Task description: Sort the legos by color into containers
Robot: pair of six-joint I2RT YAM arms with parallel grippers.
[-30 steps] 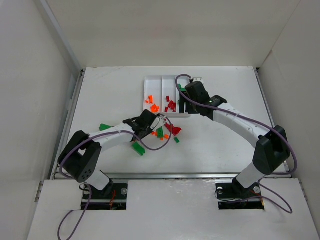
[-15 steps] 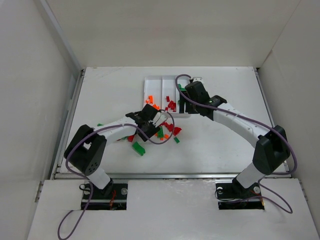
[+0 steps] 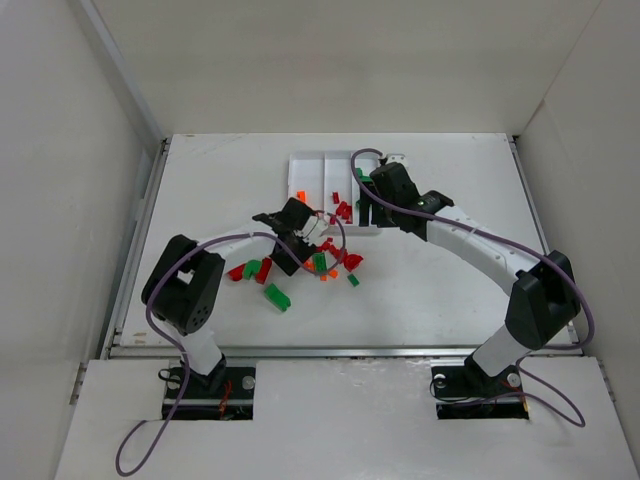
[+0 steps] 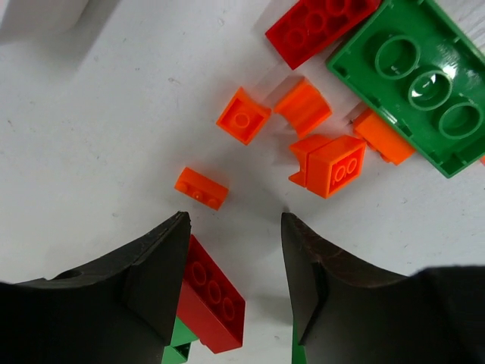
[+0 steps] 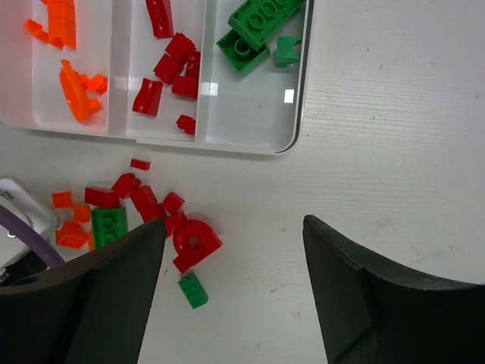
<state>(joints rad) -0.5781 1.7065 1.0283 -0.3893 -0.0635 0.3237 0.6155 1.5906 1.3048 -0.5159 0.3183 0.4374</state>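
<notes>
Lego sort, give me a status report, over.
Left gripper fingers open, empty, over loose orange legos. Right gripper fingers open, empty, near tray. Tray partly sorted by color. Red brick beside one left finger.

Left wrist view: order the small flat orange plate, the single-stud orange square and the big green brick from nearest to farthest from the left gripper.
1. The small flat orange plate, just ahead of the left gripper, toward the view's left.
2. The single-stud orange square, farther up, near the middle.
3. The big green brick, in the upper right corner, clearly farthest.
</notes>
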